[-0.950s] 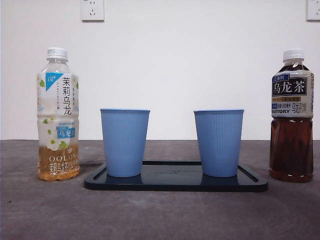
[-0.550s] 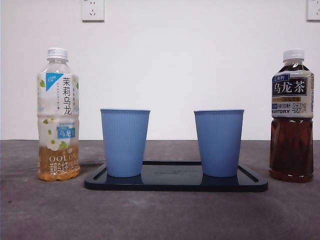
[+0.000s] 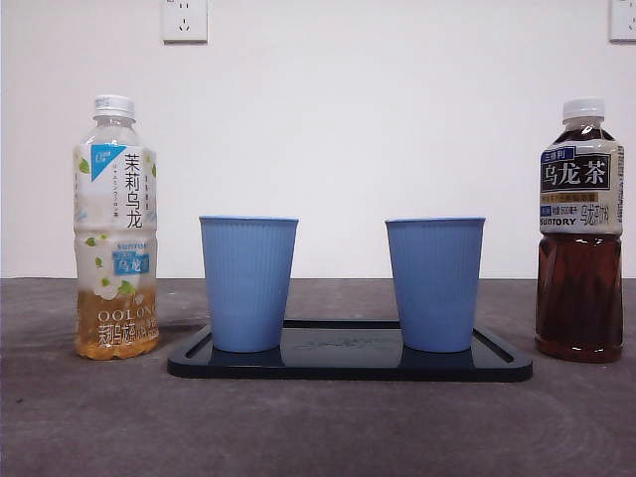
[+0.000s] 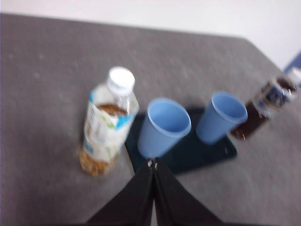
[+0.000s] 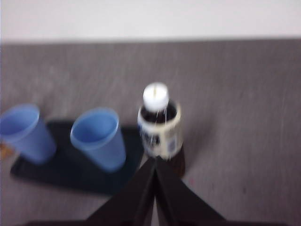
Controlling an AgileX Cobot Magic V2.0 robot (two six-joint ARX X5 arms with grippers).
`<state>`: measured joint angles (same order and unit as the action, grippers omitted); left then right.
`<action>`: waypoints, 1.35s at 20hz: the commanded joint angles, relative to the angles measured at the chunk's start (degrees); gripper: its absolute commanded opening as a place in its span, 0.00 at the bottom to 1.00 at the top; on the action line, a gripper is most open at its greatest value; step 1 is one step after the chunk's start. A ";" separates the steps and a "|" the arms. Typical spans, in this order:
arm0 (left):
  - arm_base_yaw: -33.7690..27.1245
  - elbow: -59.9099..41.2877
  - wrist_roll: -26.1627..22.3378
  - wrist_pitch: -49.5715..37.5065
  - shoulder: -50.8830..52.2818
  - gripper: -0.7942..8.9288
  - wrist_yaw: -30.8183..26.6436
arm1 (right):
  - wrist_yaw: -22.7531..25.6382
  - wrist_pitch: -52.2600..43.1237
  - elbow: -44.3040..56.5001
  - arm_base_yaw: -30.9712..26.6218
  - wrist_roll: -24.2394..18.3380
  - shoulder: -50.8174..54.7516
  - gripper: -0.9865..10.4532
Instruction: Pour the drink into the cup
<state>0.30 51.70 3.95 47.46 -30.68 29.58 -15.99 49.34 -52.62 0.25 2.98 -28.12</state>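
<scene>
Two blue cups stand upright on a black tray: the left cup and the right cup. A jasmine oolong bottle, about a quarter full of pale tea, stands left of the tray. A dark oolong tea bottle stands to the tray's right. Both have white caps on. My left gripper is shut, hanging high above the table near the pale bottle and a cup. My right gripper is shut, high above the table in front of the dark bottle. Neither gripper shows in the front view.
The grey table stretches in front of the tray. A white wall with two power outlets stands behind. Both cups look empty in the wrist views.
</scene>
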 commanded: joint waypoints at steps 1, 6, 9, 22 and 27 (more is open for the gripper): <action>0.83 2.32 -5.09 3.67 -0.37 0.09 0.90 | -0.50 5.73 -2.47 0.63 -5.03 -1.03 0.09; 2.10 2.69 -7.54 9.14 -0.28 0.09 0.90 | -0.42 12.04 -2.89 1.97 -6.93 -0.96 0.09; 2.47 2.67 -8.00 10.21 -0.26 0.10 0.87 | -0.28 15.04 -2.89 2.93 -7.17 -0.96 0.09; 3.21 2.67 -7.74 9.57 -0.26 0.54 0.83 | 0.92 4.74 3.37 5.60 4.70 -0.98 0.51; 3.21 2.67 -7.74 9.46 -0.26 0.54 0.83 | 2.16 -10.91 14.19 8.44 15.50 -1.07 0.52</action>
<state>3.29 53.36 -3.14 57.58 -30.70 30.22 -13.98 39.03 -38.22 8.58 14.98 -28.93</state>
